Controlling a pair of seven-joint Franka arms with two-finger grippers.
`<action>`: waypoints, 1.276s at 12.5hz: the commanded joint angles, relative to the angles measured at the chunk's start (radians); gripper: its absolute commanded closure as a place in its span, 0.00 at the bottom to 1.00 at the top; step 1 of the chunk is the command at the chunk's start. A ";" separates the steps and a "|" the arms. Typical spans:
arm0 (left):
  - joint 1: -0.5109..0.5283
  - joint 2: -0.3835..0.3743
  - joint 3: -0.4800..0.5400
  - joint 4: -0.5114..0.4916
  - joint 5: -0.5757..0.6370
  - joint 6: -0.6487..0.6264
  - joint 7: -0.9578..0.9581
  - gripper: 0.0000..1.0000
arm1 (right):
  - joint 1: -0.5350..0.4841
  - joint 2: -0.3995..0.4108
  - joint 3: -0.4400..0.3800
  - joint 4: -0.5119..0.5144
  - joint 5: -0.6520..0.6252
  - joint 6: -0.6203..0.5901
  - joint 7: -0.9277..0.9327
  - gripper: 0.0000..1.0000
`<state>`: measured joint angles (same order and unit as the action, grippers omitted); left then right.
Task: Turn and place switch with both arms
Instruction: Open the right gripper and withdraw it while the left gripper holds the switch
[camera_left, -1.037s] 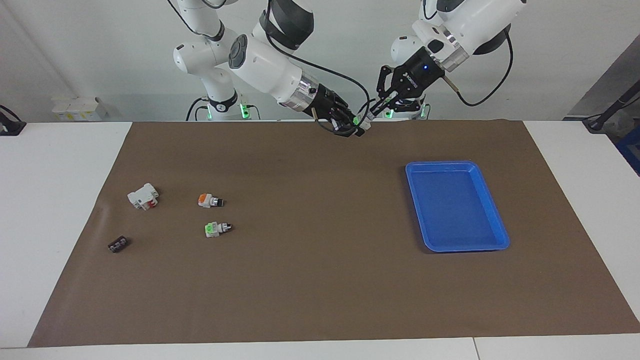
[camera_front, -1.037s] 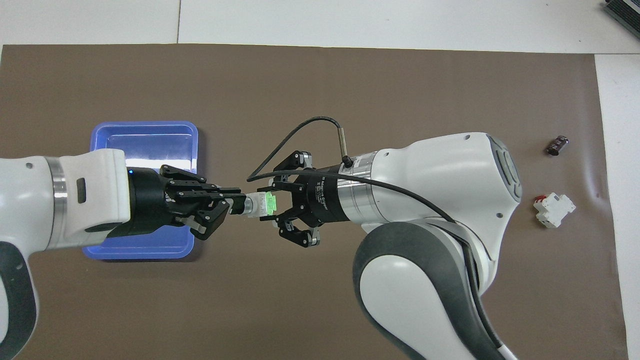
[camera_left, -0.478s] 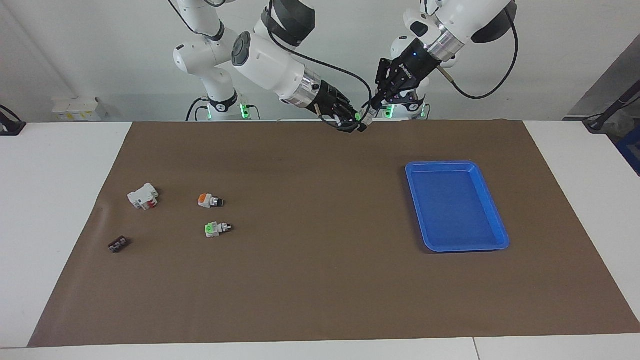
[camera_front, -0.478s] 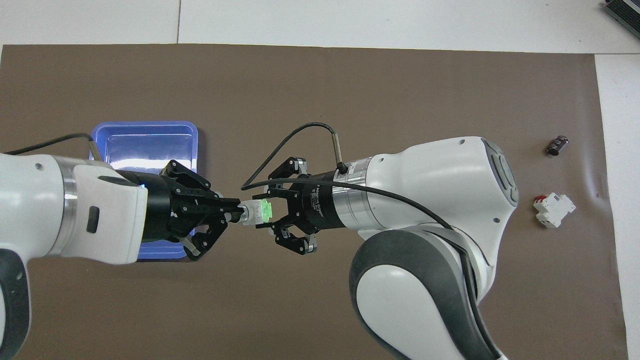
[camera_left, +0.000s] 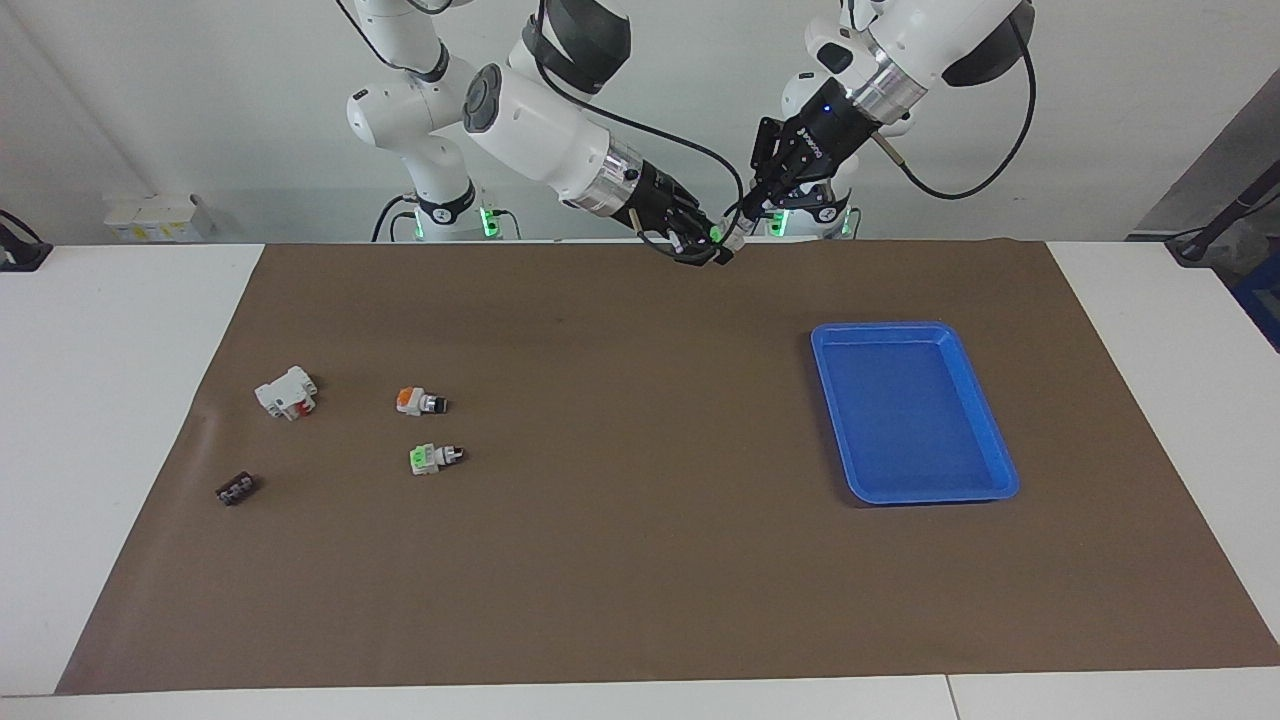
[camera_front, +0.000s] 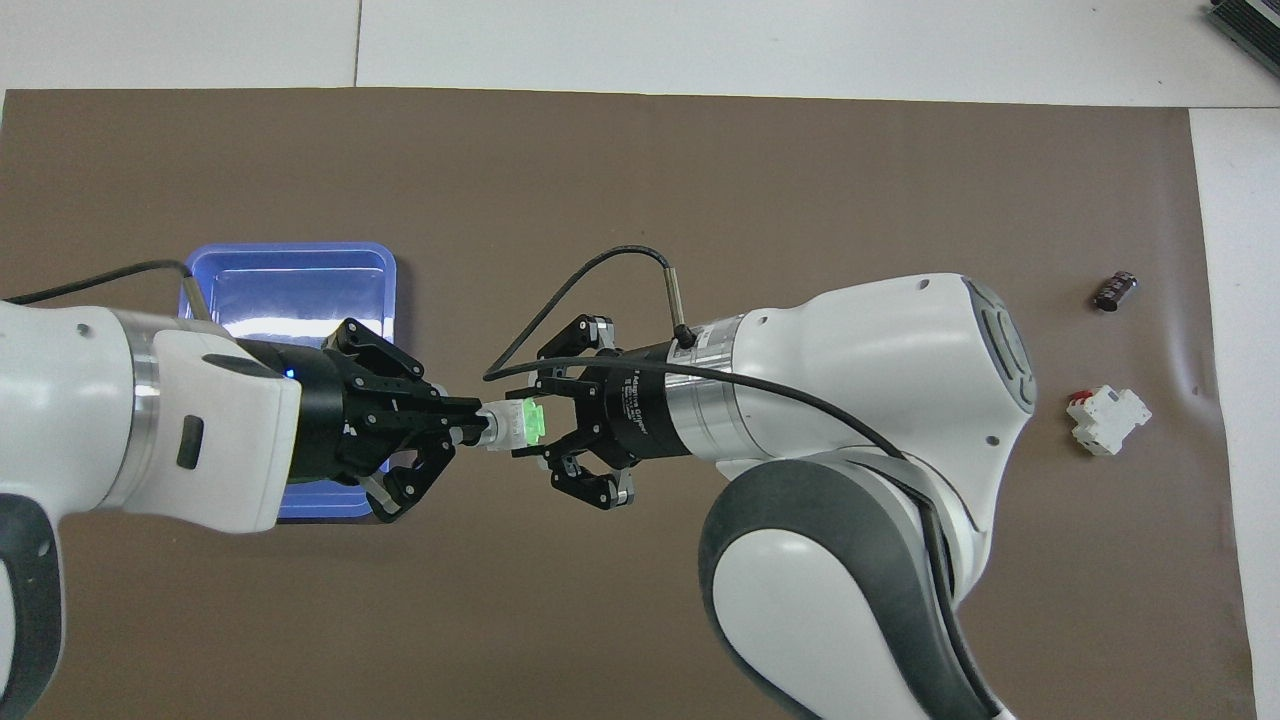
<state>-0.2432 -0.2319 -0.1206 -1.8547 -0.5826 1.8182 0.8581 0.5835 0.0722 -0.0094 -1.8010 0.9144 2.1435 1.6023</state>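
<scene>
Left tool (camera_front: 462, 428): clenched on the black knob end of the switch, up in the air over the brown mat, just beside the blue tray as seen from overhead.
Right tool (camera_front: 548, 425): clenched on the pale green cap end of the same switch — the two tools meet nose to nose with the switch between them.
Switch (camera_front: 510, 426): a small selector switch with a white-grey body, held level in mid-air by both tools, green cap toward the right arm, knob toward the left arm. In the facing view it shows only as a green and white speck (camera_left: 722, 237) between the tool tips, high above the robots' edge of the mat.
Blue tray (camera_left: 836, 395): a shallow rectangular plastic tray on the mat toward the left arm's end of the tabletop — nothing lies in it.
Second green-capped switch (camera_left: 434, 458): lying on its side on the mat toward the right arm's end.
Orange-capped switch (camera_left: 419, 402): on its side, just nearer the robots than the second green-capped switch.
White block with red parts (camera_left: 286, 392): on the mat, closer to the right arm's end than the two loose switches.
Small black part (camera_left: 235, 489): near the mat's edge, farther from the robots than the white block.
Brown mat (camera_left: 640, 560): covers most of the white tabletop (camera_left: 90, 400).
Writing: white lettering on both tool bodies, too small to read.
</scene>
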 joint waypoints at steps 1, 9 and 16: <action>-0.019 -0.021 0.007 -0.006 0.014 -0.103 0.030 1.00 | -0.021 0.008 -0.007 0.015 -0.003 0.041 0.021 0.94; 0.028 -0.029 0.016 -0.021 0.021 -0.100 0.105 1.00 | -0.070 -0.069 -0.011 0.006 -0.109 -0.094 -0.143 0.01; 0.044 -0.098 0.018 -0.237 0.338 0.042 0.182 1.00 | -0.167 -0.101 -0.012 0.020 -0.552 -0.129 -0.552 0.01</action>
<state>-0.2224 -0.2491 -0.0995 -1.9750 -0.3026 1.8128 1.0061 0.4737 -0.0227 -0.0266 -1.7854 0.4190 2.0295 1.1956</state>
